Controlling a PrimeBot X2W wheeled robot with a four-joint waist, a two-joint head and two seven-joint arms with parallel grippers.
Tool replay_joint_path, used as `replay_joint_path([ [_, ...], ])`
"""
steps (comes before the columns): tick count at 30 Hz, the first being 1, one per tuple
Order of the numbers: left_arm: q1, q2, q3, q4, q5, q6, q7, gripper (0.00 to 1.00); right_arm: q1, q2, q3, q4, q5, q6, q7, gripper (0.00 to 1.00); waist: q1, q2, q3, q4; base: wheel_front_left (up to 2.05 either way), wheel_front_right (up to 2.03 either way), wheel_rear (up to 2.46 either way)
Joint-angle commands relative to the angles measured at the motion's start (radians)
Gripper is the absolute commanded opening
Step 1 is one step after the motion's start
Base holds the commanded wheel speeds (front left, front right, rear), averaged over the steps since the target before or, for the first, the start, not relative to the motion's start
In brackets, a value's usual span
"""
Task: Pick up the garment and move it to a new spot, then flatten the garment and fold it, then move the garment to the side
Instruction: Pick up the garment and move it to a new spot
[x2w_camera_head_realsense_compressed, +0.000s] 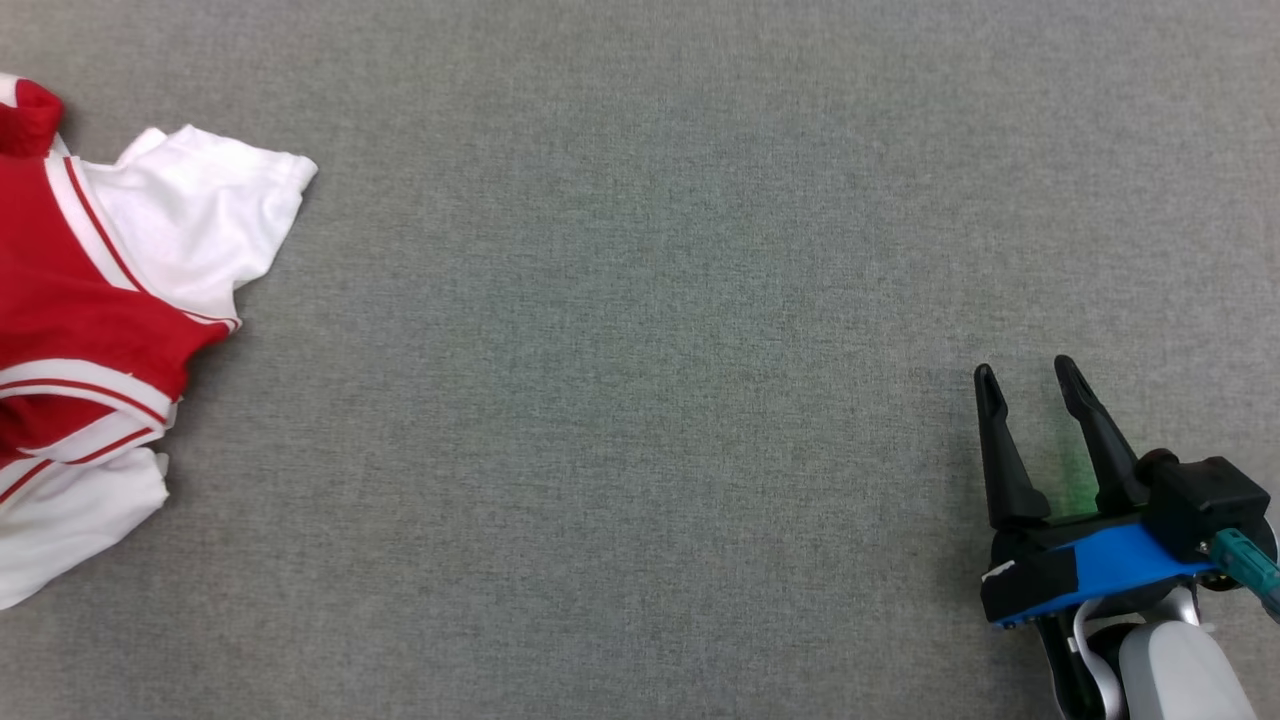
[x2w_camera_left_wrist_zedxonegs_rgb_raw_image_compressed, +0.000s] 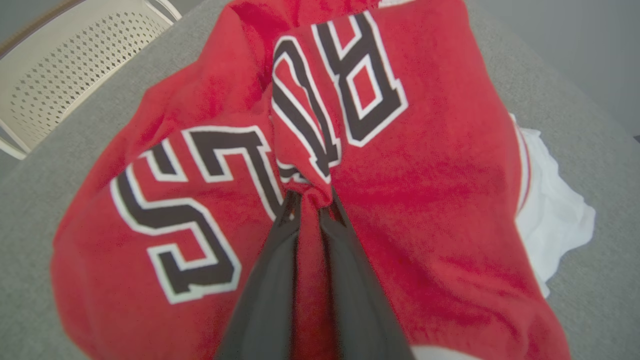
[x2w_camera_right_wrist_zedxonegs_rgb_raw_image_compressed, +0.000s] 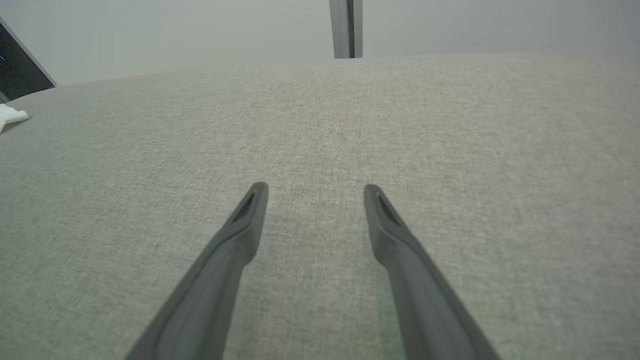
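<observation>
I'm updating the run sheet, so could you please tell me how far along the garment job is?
Done: nothing visible; the garment lies crumpled at the head view's left edge. In hand: the left pincer pinches a red fold of it; the right pincer hangs open over the bare grey surface. Left: lifting, moving, flattening, folding, setting aside.

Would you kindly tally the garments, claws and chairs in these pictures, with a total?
garment: 1
claws, left claw and right claw: 2
chair: 1
total: 4
</observation>
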Motion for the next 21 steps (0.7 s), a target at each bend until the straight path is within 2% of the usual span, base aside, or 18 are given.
replay_joint_path([
  [1,0.001,0.008,-0.006,-0.001,0.003,-0.009,-0.008,0.00,-0.008,-0.005,-0.005,0.004,0.001,0.000,-0.005,1.00,-0.0001,-0.0003,-0.013,0.001,0.00,0.00,0.00],
  [8,-0.062,0.052,-0.026,-0.027,0.024,-0.091,-0.077,0.00,0.017,-0.005,0.008,0.044,0.032,0.000,-0.024,1.00,-0.0001,-0.0003,-0.114,0.020,0.00,0.00,0.00],
  [13,-0.132,0.071,-0.075,-0.077,0.048,-0.143,-0.076,0.00,0.037,-0.005,0.024,0.094,0.068,0.000,-0.051,1.00,-0.0001,-0.0003,-0.213,0.030,0.00,0.00,0.00],
  [17,-0.185,0.064,-0.118,-0.135,0.065,-0.152,-0.055,0.00,0.059,-0.005,0.039,0.137,0.099,0.000,-0.071,1.00,-0.0001,-0.0003,-0.292,0.031,0.00,0.00,0.00],
  [21,-0.221,0.036,-0.159,-0.201,0.077,-0.142,-0.023,0.00,0.069,-0.005,0.053,0.165,0.121,0.000,-0.084,1.00,-0.0001,-0.0003,-0.341,0.014,0.00,0.00,0.00],
])
